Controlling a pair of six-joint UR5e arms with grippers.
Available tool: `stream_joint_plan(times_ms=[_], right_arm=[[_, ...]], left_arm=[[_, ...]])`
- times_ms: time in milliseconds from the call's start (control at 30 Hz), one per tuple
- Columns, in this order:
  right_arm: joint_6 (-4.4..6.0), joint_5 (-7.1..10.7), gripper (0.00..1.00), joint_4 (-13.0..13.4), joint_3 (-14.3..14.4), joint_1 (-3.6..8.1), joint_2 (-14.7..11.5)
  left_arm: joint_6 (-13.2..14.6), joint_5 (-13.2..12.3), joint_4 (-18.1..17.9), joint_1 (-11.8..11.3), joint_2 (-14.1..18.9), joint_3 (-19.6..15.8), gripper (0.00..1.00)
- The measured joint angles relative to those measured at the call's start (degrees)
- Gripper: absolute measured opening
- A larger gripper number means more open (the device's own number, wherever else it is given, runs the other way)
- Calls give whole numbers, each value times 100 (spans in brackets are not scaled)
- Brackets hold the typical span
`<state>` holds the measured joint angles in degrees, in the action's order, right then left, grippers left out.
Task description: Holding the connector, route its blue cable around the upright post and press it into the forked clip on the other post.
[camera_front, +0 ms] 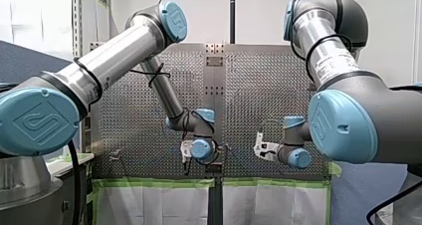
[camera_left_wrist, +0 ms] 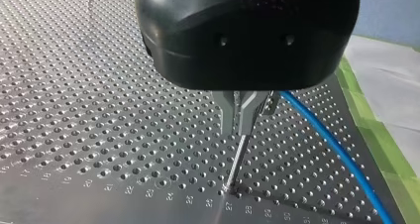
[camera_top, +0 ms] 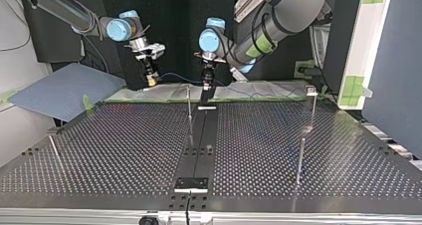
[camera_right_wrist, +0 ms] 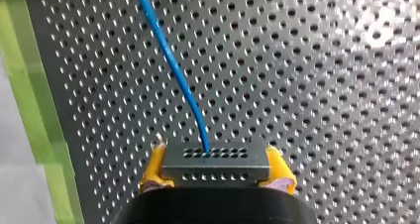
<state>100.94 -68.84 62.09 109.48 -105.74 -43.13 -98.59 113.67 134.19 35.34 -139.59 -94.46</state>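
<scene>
My right fingers (camera_right_wrist: 154, 170) clamp connector (camera_right_wrist: 216, 160) between yellow pads. Blue cable (camera_right_wrist: 173, 65) curves away ahead over bench (camera_right_wrist: 322, 85). My left fingers (camera_left_wrist: 242, 117) look closed at top of upright post (camera_left_wrist: 236, 159), cable just beside; cannot tell if post pinched. Step, as I judge: carry connector around post, keep cable low, lightly taut, clear of left fingers.

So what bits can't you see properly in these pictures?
Forked clip: too small in the top view to show its fork.
Blue cable: in the left wrist view, my left gripper's black body hides where it runs on.
Connector: in the right wrist view, my right gripper covers its back.
</scene>
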Motion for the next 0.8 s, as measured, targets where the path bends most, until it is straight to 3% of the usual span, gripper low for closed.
stream_joint_plan(times_ms=[200, 467, 800], right_arm=[[-5, -180, 0, -11, 0, 48, 0], [-41, -199, 0, -19, 0, 73, 0], [-51, -280, 0, -39, 0, 128, 0]], left_arm=[[105, 142, -136, 62, -5, 0, 0], [69, 174, -297, 114, -18, 17, 0], [-91, 85, -200, 125, -207, 182, 0]])
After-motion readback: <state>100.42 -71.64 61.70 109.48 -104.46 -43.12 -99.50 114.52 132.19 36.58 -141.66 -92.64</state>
